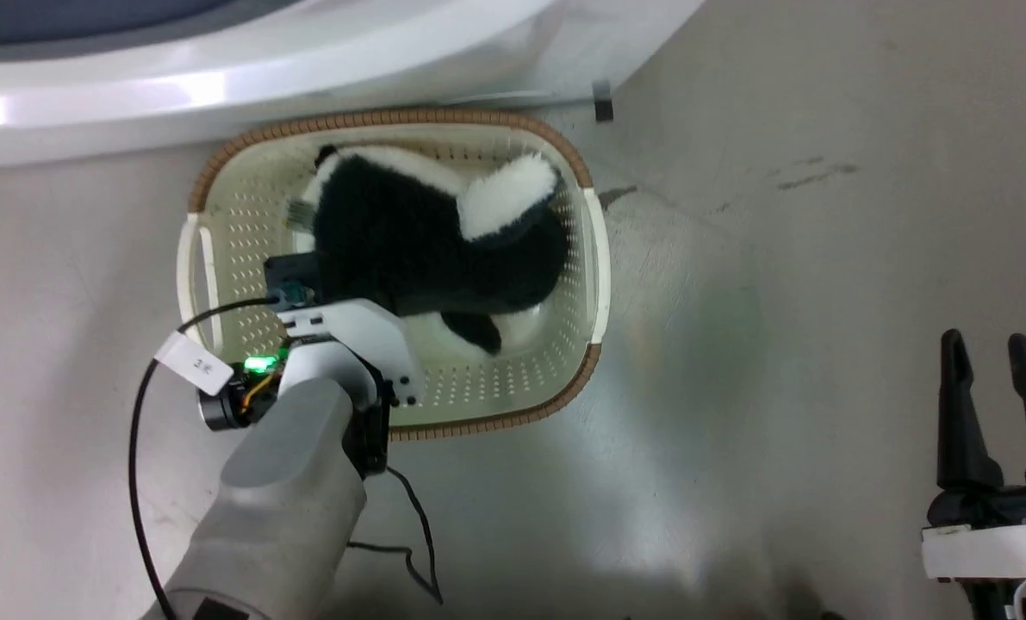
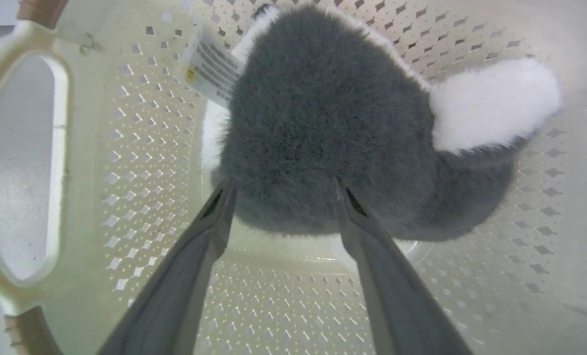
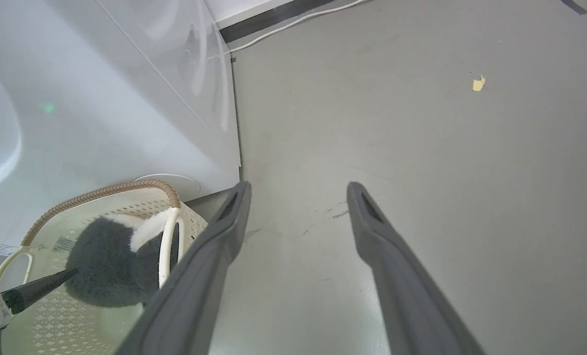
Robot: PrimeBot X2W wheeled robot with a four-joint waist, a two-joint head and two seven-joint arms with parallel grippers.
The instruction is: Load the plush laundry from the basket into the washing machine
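**Head view.** The basket (image 1: 392, 117) stands on the grey floor (image 1: 823, 258) at upper centre of the frame, just below the white front of the washing machine (image 1: 220, 77). The plush laundry (image 1: 409, 241) lies inside the basket, black with white patches, and covers most of the middle and upper part of its bottom. The pale left forearm (image 1: 289, 482) rises from the lower left and reaches over the basket's lower-left rim. The right gripper (image 1: 985, 338) stands at the lower right, well apart from the basket, above bare floor. Its two dark fingers are parted and hold nothing.

**Left wrist view.** The left gripper (image 2: 284, 186) is inside the basket with its fingers spread wide. Both tips are above the plush's lower part without touching it yet. A printed label (image 2: 209, 74) lies at the plush's upper left. The basket's side handle (image 2: 59, 162) frames an opening at the left edge of the frame.

**Right wrist view.** The right gripper's parted fingers point across the floor. The basket with the plush appears at the lower left, beside the washing machine.
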